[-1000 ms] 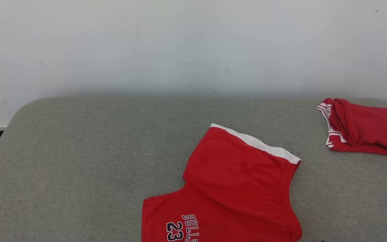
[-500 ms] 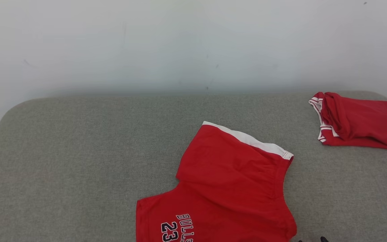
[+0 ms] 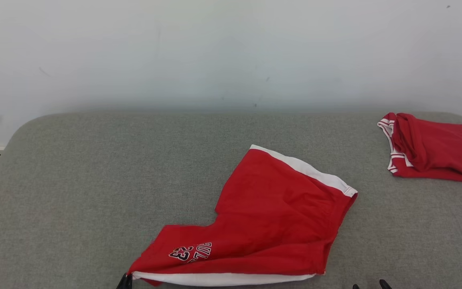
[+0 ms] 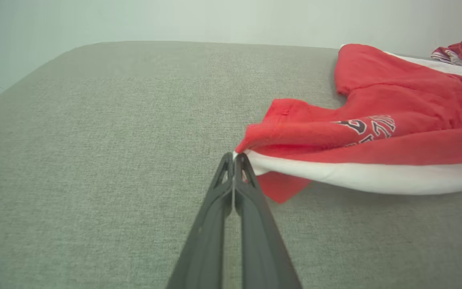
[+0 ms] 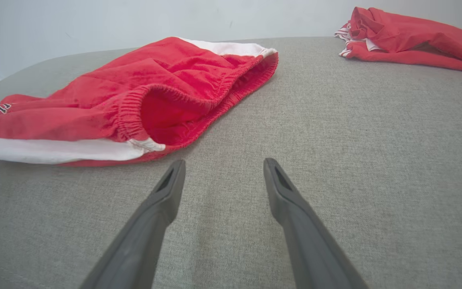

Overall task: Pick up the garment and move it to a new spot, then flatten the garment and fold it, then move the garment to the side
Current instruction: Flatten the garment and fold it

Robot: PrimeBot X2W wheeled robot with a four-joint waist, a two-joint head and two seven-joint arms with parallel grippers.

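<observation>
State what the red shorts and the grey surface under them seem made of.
Red shorts: soft matte knit, probably cotton jersey; it drapes, wrinkles, and gathers at an elastic waistband. Grey surface: matte woven upholstery cloth; a fine heathered weave shows.

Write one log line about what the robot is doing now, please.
left end effector: shut on red shorts corner | right end effector: open, empty, near waistband | other red garment: far right, apart | stage: grasping for pick-up
</observation>
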